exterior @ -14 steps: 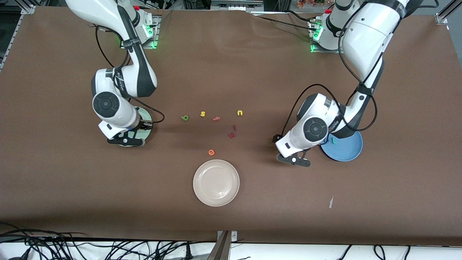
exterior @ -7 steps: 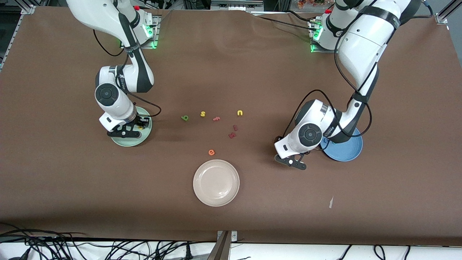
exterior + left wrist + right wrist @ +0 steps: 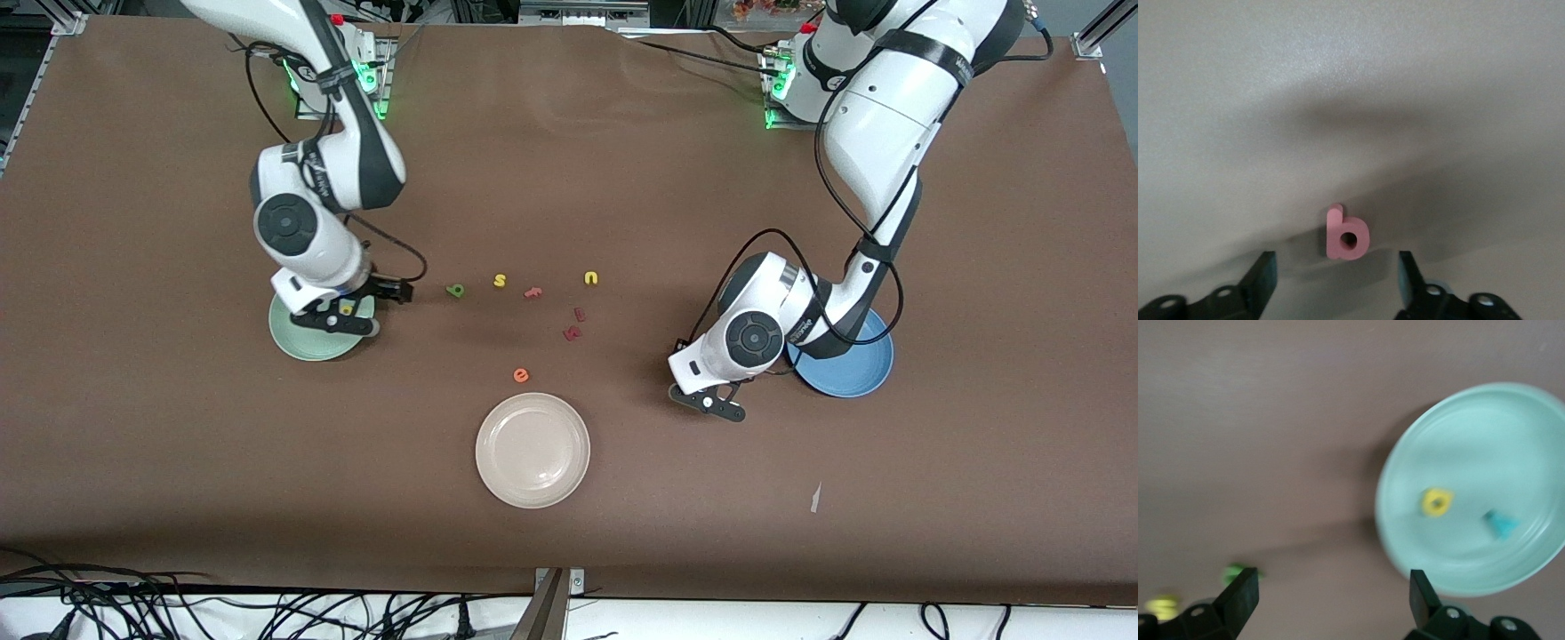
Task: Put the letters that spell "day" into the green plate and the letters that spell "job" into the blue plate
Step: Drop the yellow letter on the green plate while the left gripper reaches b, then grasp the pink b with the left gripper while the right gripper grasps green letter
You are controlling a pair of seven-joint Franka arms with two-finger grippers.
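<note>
My left gripper point(image 3: 1335, 277) is open and low over the brown table, beside the blue plate point(image 3: 855, 373). A pink "b" point(image 3: 1347, 233) lies flat just ahead of its fingertips and touches neither. The gripper point(image 3: 714, 402) hides that letter in the front view, and the arm hides part of the plate's inside. My right gripper point(image 3: 1333, 593) is open and empty over the rim of the green plate point(image 3: 1511, 433), on the side toward the table's middle. A yellow "d" point(image 3: 1436, 501) and a teal "y" point(image 3: 1501, 523) lie in that plate point(image 3: 302, 342). The green "a" point(image 3: 456, 290) sits on the table nearby.
Loose letters lie mid-table: yellow "s" point(image 3: 500, 281), a pink-red letter point(image 3: 532, 292), yellow "u" point(image 3: 591, 278), two dark red letters point(image 3: 574, 324) and an orange "e" point(image 3: 521, 375). A cream-white plate point(image 3: 532, 449) stands nearer the front camera. A paper scrap point(image 3: 815, 498) lies near the front edge.
My right gripper opened, left the yellow "d" in the green plate and moved toward the table's middle. My left gripper moved down beside the blue plate, its fingers narrowing a little.
</note>
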